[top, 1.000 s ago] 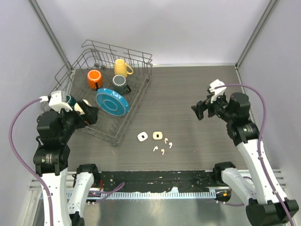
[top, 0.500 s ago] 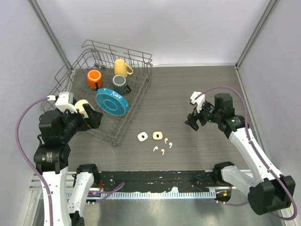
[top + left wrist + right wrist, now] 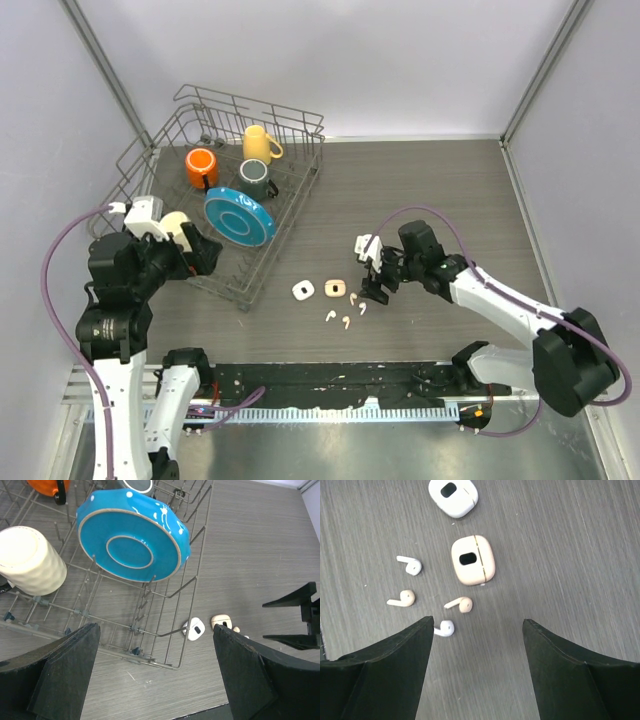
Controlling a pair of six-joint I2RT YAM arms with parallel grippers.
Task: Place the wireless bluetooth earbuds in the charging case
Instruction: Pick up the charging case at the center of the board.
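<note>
Four tiny earbuds lie loose on the table in front of two small closed cases. In the right wrist view they are a white one (image 3: 410, 565), a beige one (image 3: 402, 599), a beige one (image 3: 460, 603) and a white one (image 3: 444, 628). The beige case (image 3: 473, 560) and white case (image 3: 453, 492) lie beyond them; from above they are the white case and beige case. My right gripper (image 3: 372, 282) is open and empty, low over the table just right of the earbuds (image 3: 346, 321). My left gripper (image 3: 200, 250) is open and empty over the rack's near edge.
A wire dish rack (image 3: 290, 190) stands at the back left, holding an orange mug (image 3: 201, 166), a yellow mug (image 3: 260, 143), a dark mug (image 3: 256, 178), a blue plate (image 3: 239, 216) and a cream cup (image 3: 176, 225). The rack's front corner (image 3: 175, 666) lies close to the white case (image 3: 193, 628).
My right arm has swung left and down from the right side of the table to just beside the earbuds. My left gripper has shifted slightly to the right.
</note>
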